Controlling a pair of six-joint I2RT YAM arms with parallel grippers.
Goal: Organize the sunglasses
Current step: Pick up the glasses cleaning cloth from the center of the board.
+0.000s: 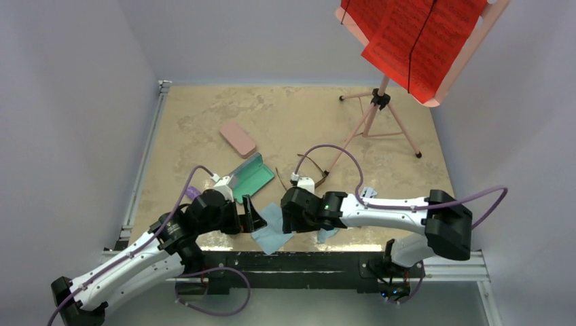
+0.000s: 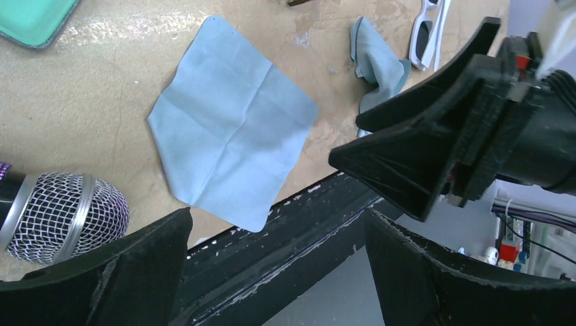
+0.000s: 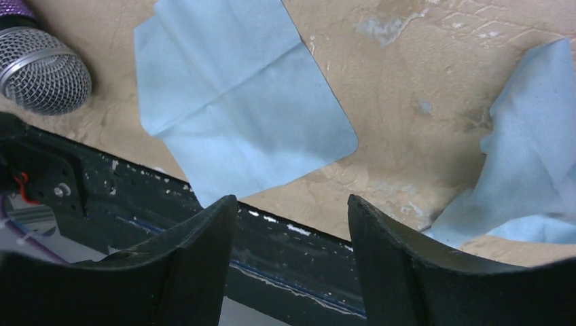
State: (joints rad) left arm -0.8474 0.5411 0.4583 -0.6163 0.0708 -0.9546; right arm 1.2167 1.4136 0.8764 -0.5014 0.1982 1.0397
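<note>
Brown sunglasses (image 1: 312,168) lie on the beige tabletop (image 1: 299,112), just behind the wrist of the right arm and farther in than both grippers. The white sunglasses (image 2: 426,30) lie more to the right, beyond a crumpled cloth (image 2: 380,64), also apart from the grippers.

The left gripper (image 2: 275,231) is released: its fingers stand wide apart and nothing is between them. It hangs over the near edge of the tabletop, and a flat cloth (image 2: 231,129) lies just in front of it. The right gripper (image 3: 292,210) is released too and holds nothing. It is over the same edge and faces the left gripper from the other side of the flat cloth, close to it but not touching.

A microphone (image 2: 61,214) lies near the flat cloth, on the left arm's side. An open teal case (image 1: 250,176) lies behind the left gripper, and a pink case (image 1: 238,139) lies farther back.
</note>
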